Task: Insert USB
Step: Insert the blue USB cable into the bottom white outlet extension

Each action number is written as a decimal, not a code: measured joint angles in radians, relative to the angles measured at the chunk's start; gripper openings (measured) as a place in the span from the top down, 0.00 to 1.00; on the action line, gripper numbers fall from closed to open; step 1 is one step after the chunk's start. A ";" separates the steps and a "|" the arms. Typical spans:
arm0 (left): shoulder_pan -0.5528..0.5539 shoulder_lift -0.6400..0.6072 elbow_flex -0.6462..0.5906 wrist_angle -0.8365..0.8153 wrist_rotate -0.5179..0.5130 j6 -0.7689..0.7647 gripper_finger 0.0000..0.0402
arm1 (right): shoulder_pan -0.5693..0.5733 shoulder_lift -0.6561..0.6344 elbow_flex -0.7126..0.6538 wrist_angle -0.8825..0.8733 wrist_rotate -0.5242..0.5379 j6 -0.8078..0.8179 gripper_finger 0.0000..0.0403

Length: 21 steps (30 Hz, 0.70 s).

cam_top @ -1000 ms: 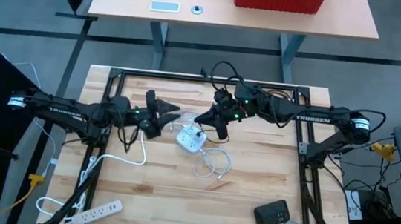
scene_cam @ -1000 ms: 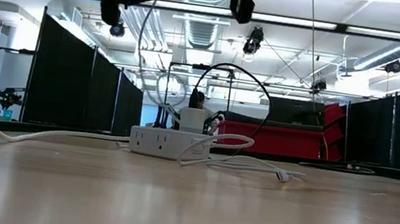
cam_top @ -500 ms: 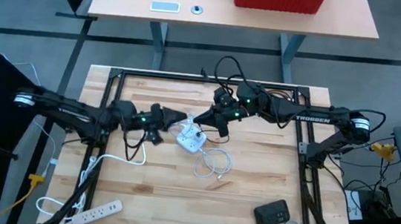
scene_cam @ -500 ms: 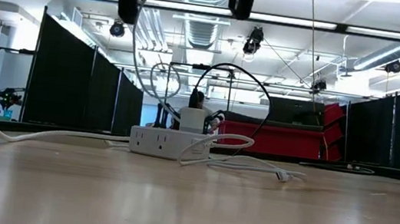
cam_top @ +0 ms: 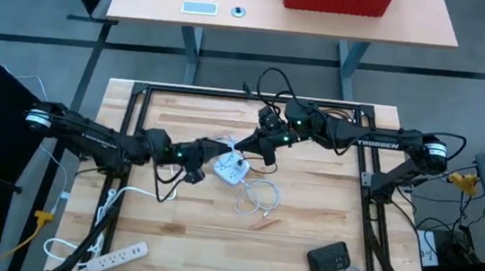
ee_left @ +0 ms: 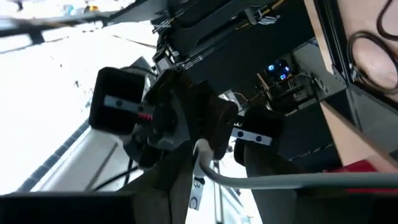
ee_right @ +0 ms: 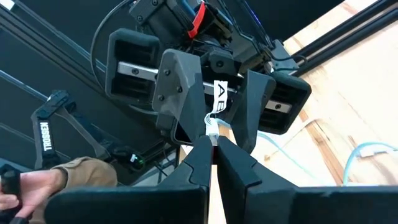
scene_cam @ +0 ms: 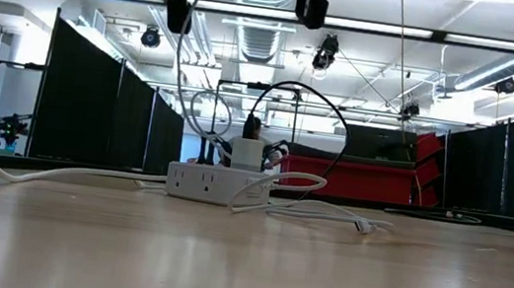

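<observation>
The closed right claw [cam_top: 244, 142] pinches the USB cable [ee_right: 212, 128] high above the power hub [cam_top: 231, 167].

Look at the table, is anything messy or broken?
Nothing looks broken. The white cable lies in loose, tangled loops beside the white hub mid-table, a bit messy. The left gripper and right gripper hang high above the hub.

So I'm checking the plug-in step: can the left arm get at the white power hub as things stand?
Probably yes. The left claw hangs high above the white power hub, nothing lying between them. But the right claw crowds the same spot from the other side, leaving little room.
</observation>
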 joint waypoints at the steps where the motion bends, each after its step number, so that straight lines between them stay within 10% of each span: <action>1: 0.000 0.000 0.000 0.000 -0.001 0.002 0.67 | 0.000 0.000 0.000 0.000 0.000 0.000 1.00; 21: 0.000 -0.010 0.039 -0.056 -0.013 0.004 0.74 | 0.000 0.000 0.000 -0.002 0.011 -0.007 1.00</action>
